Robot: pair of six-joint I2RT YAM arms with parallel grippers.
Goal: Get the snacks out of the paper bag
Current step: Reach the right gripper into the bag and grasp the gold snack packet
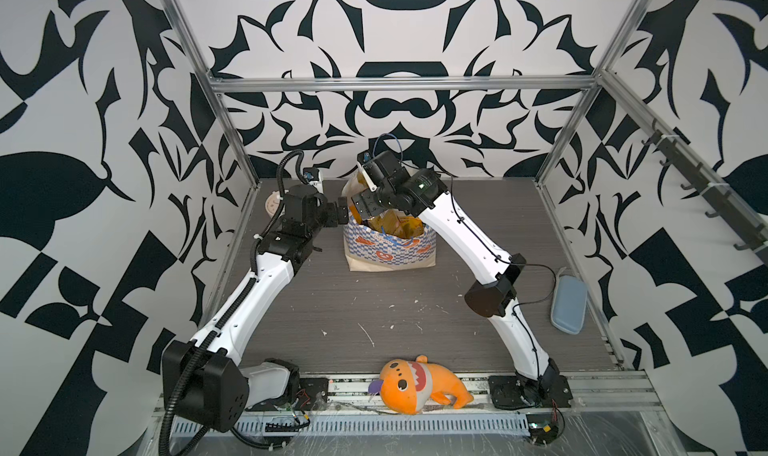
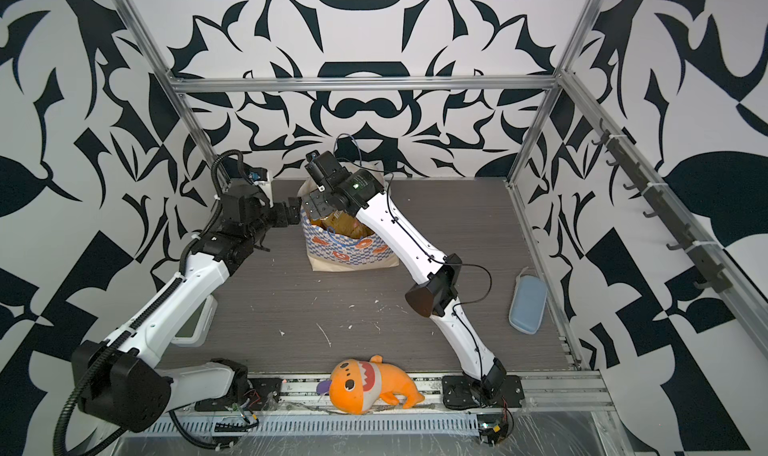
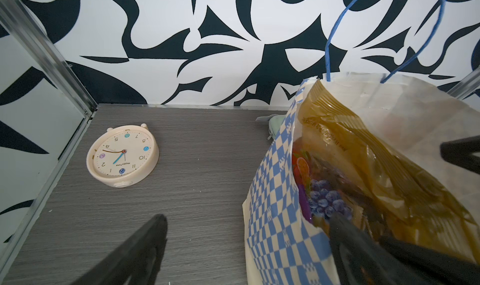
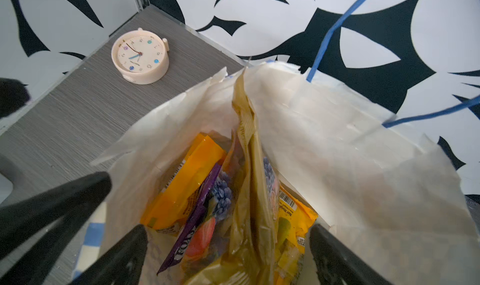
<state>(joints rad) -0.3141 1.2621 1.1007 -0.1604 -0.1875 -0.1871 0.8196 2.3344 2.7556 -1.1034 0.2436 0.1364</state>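
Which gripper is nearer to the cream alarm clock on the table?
Left. The left gripper straddles the wall of the paper bag facing the alarm clock; the right gripper hangs over the bag's open mouth, farther away.

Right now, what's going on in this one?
Both arms are at the paper bag, which stands upright toward the back of the table. The right gripper hangs open in the bag's mouth, above the snacks, gripping none of them. The left gripper is open too, its jaws straddling the bag's side wall. No snack is visible out on the table yet.
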